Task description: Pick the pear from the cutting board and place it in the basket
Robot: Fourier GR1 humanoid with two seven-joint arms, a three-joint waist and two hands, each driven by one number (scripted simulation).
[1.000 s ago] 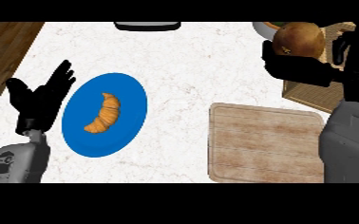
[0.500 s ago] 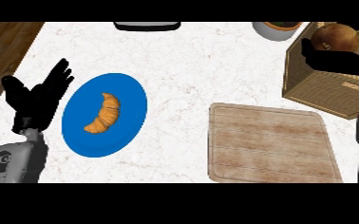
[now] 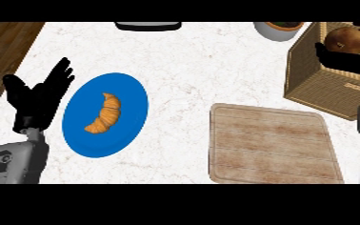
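black left hand, grey forearm.

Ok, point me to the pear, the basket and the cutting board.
pear point(image 3: 345, 38), head view, on its brown top inside the basket.
basket point(image 3: 309, 76), head view, on its woven left wall.
cutting board point(image 3: 271, 145), head view, on its bare wooden middle.

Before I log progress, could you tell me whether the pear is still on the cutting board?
No, the cutting board lies bare, and the pear is over the basket.
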